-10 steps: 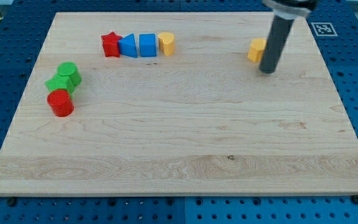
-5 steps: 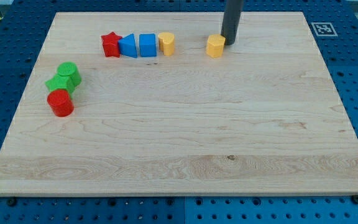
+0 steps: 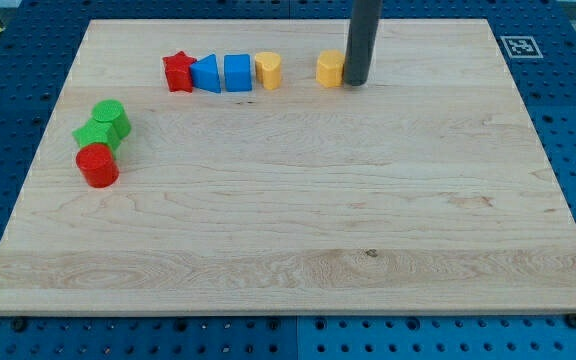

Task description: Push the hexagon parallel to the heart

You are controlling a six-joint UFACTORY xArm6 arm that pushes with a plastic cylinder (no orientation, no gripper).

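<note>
Blue pegboard frames a pale wooden bench (image 3: 288, 230), and all the blocks sit in its upper and left parts. Near the view's top runs a row: a red star (image 3: 178, 72), a blue block with a slanted side (image 3: 206, 74), a blue cube (image 3: 237, 72) and a yellow heart (image 3: 268, 70), each touching or just beside the next. To the view's right of the heart, with a bare gap between them, sits the yellow hexagon (image 3: 329, 68), the block the task concerns. My tip (image 3: 355, 83) rests against the hexagon's right side, the dark rod rising out of the view's top. No pincer exists on this arm, so nothing is clenched or released; the rod only leans on the block.

That contact on the far side from the heart suits a leftward shove, which by my judgement is meant to bring the hexagon level with the heart in the same row. It looks roughly in line with the heart already, so the step seems close to done.

At the view's left, well apart, a green cylinder (image 3: 111, 118) sits against a second green block (image 3: 92, 135), shape unclear, with a red cylinder (image 3: 97, 165) just below them. Nothing lies between hexagon and heart; the likeliest risk is overshooting and nudging the heart out of its row.
</note>
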